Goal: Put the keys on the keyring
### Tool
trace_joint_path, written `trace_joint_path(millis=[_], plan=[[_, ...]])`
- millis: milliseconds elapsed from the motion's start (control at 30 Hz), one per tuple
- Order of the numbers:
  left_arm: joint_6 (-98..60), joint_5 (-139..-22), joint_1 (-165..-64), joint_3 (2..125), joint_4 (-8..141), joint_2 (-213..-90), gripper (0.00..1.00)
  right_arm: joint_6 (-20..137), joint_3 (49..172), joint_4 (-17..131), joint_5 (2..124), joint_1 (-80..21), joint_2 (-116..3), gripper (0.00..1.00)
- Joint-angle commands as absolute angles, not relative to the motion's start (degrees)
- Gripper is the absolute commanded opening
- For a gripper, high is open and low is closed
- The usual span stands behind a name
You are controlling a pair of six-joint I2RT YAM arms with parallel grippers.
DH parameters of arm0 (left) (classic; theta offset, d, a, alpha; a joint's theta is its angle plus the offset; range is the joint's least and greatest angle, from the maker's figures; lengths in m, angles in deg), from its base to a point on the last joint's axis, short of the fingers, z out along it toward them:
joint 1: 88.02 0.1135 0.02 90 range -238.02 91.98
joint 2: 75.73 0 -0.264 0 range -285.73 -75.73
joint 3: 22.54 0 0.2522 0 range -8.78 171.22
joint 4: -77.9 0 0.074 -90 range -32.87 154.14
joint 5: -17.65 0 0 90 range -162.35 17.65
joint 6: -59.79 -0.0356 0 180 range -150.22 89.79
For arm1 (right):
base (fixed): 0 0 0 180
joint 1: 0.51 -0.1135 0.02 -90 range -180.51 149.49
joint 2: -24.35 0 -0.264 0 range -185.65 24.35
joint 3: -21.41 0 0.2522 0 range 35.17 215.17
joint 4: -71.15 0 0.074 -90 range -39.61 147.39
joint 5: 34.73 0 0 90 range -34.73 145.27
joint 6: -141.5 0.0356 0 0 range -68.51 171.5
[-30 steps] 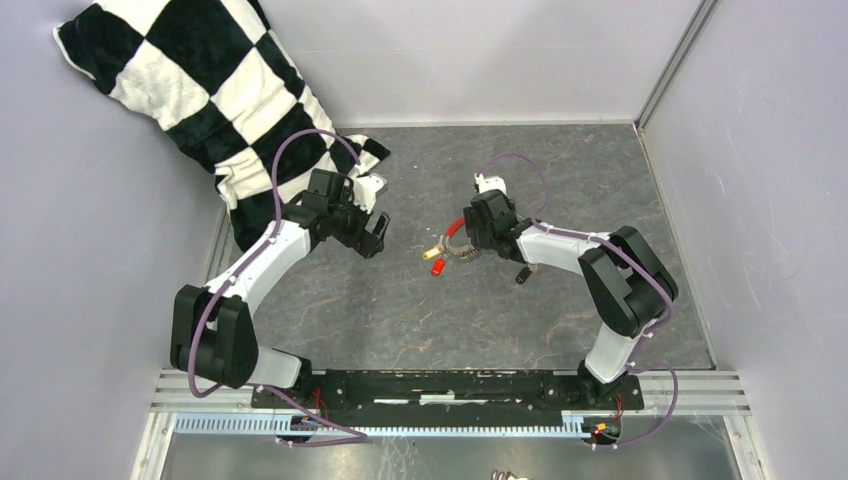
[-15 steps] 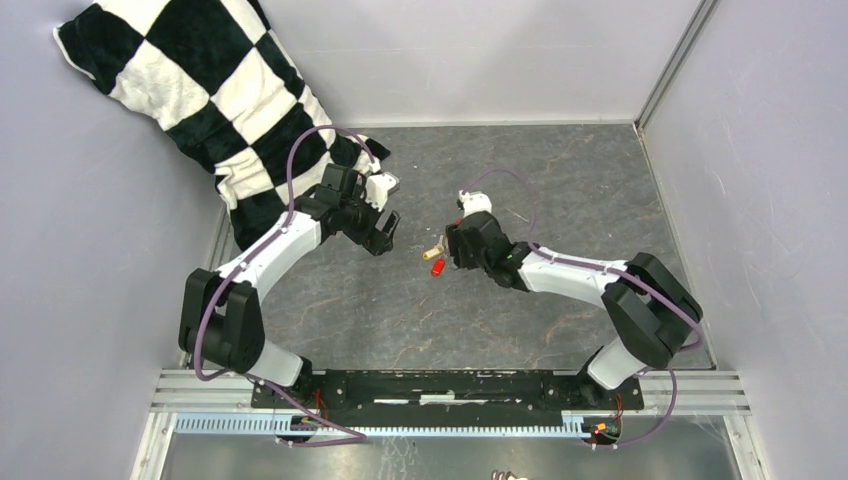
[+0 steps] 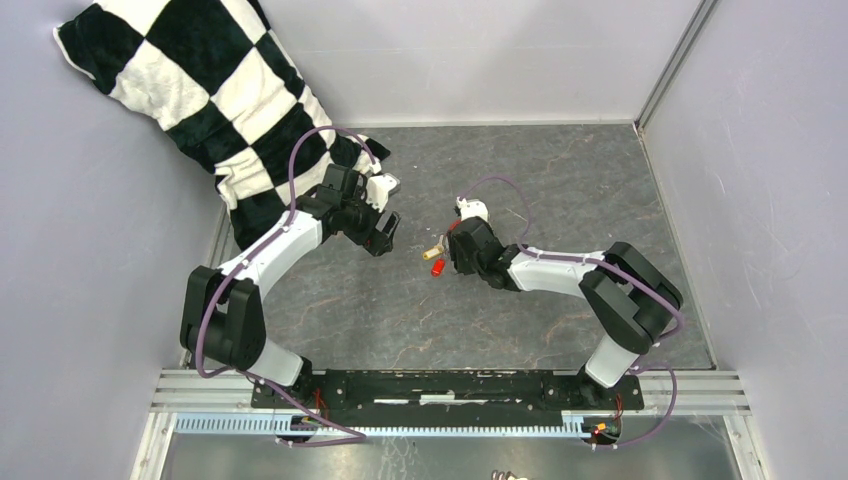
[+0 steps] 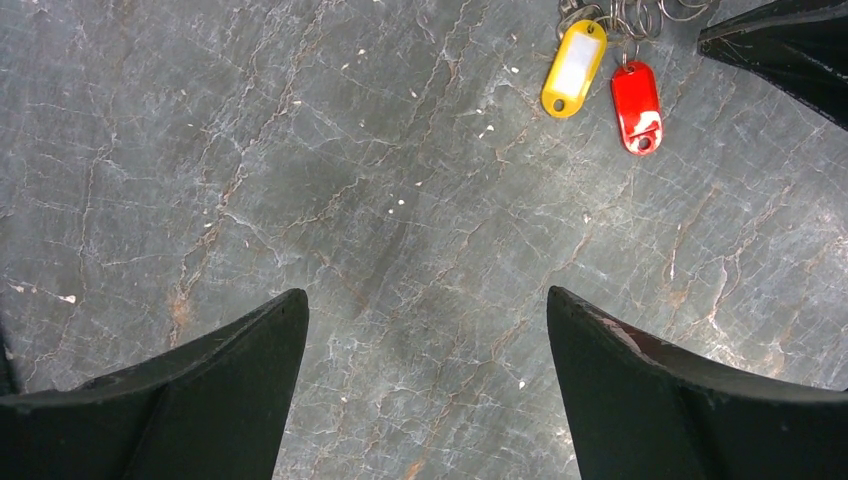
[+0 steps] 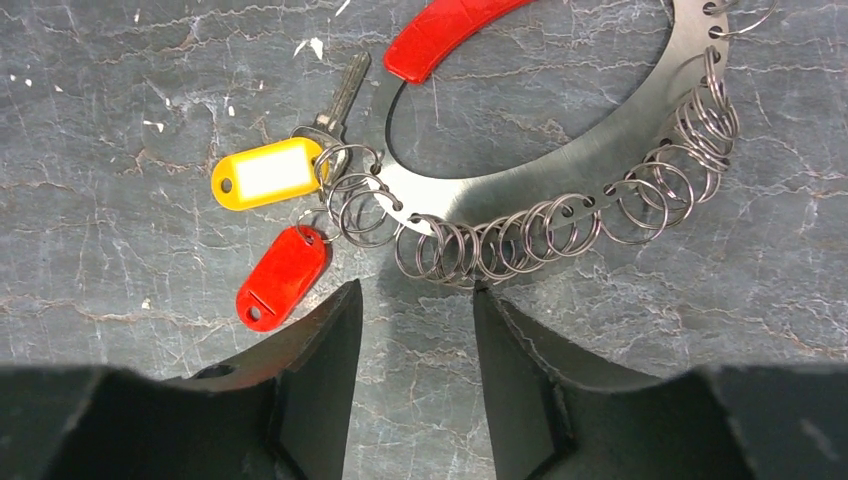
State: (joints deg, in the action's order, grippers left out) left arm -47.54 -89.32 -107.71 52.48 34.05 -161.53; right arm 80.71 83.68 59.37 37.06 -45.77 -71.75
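Keyring [image 5: 560, 180]: flat on table [image 4: 300, 150], mid-table; red sleeve [image 5: 450, 30] along far arc, row of small split rings [image 5: 500, 245] on near edge.
Key [image 5: 345, 95], yellow tag [image 5: 265, 172], red tag [image 5: 283, 277]: clustered at the end toward left arm.
Right gripper [image 5: 415, 290]: just short of the split rings, jaws narrowly apart, holding nothing.
Left gripper [image 4: 426, 292]: over table, jaws wide apart, well clear of tags.

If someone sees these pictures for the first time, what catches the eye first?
The black-and-white checkered cloth in the far left corner stands out most. Near the middle of the table, a yellow tag and a red tag lie at one end of the steel keyring, just in front of the right pincer.
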Motion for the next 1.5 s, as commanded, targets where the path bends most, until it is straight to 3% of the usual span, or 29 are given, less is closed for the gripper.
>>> trace_joint_path(millis=[0, 367, 767, 1467], plan=[[-50.57, -89.89, -107.80, 52.75, 34.57, -159.62, 0.94, 82.58, 85.59, 61.94, 36.91, -45.64, -72.09, 0.49], [-51.67, -89.21, -107.80, 52.17, 34.55, -157.89, 0.93, 83.88, 86.62, 61.23, 36.80, -45.62, -72.19, 0.38], [-52.25, -89.08, -107.80, 52.30, 34.54, -157.03, 0.91, 84.72, 89.13, 59.53, 35.49, -45.35, -75.75, 0.39], [-53.04, -88.70, -107.82, 51.60, 34.52, -156.91, 0.90, 81.38, 83.42, 58.36, 37.71, -41.77, -69.36, 0.40]])
